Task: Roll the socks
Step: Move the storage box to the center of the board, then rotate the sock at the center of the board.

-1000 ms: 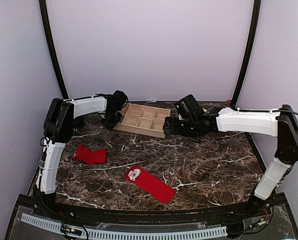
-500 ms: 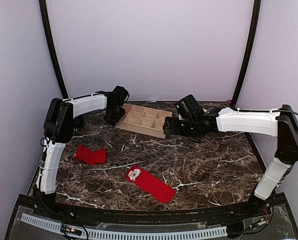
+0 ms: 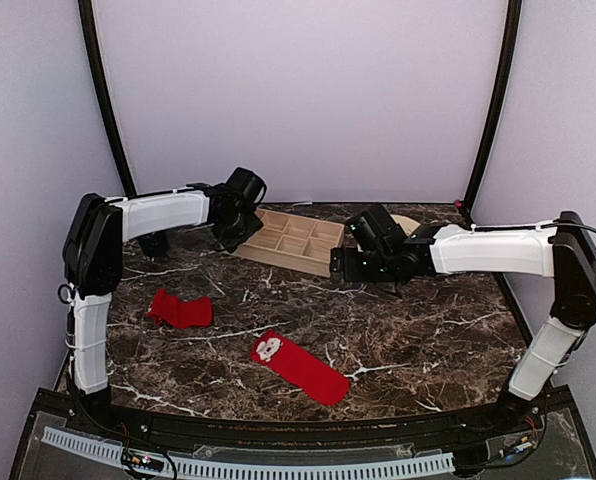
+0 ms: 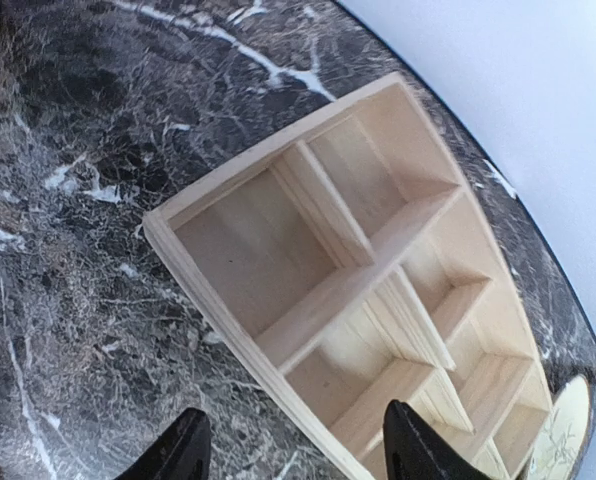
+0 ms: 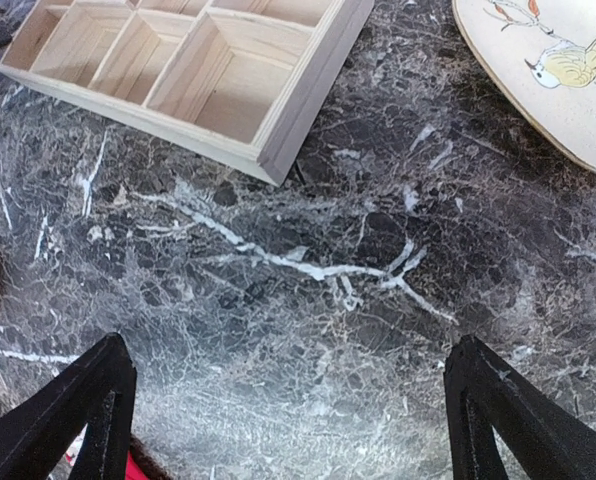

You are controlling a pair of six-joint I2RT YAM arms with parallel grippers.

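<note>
Lying mid-table, socks [image 3: 299,368] sit well apart from wooden tray [image 3: 278,262].

Left arm [image 3: 163,212] and right arm [image 3: 488,248] reach forward, left fingers [image 4: 183,452] and right fingers [image 5: 73,415] parted, empty.

Marble table [image 3: 428,330]: wooden tray [image 3: 288,240], plate [image 5: 538,70], patched sock [image 3: 300,367], plain red sock [image 3: 181,309]

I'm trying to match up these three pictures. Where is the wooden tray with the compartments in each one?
Top external: the wooden tray sits far back, near the middle.
Left wrist: the wooden tray fills the centre and lower right.
Right wrist: the wooden tray is in the top left corner.
Shared landmark: the dark, white-veined marble tabletop.
</note>
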